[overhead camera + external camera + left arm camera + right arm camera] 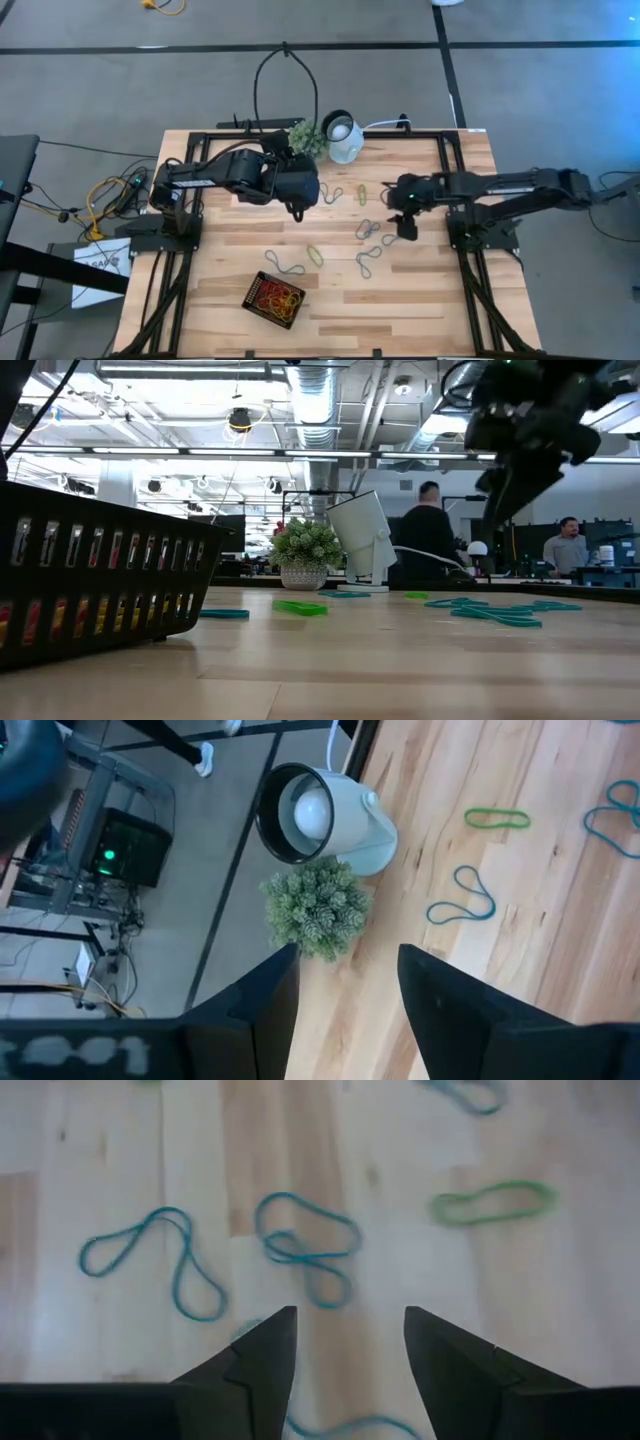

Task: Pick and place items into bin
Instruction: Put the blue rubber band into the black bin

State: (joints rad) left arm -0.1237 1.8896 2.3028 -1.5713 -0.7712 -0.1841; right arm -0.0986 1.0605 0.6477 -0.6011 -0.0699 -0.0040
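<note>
Overhead, the right gripper (pixel 406 228) hangs right of centre, fingers partly open and empty above loose rubber bands (pixel 368 262). Left gripper (pixel 297 209), also partly open and empty, hovers near the plant (pixel 308 139). Lower left sits the bin (pixel 273 299), holding bands.

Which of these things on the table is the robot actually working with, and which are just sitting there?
Part of the job:
- rubber-band loops on the wood
- black bin, already holding some

Just lying about:
- white lamp
- small green plant
</note>
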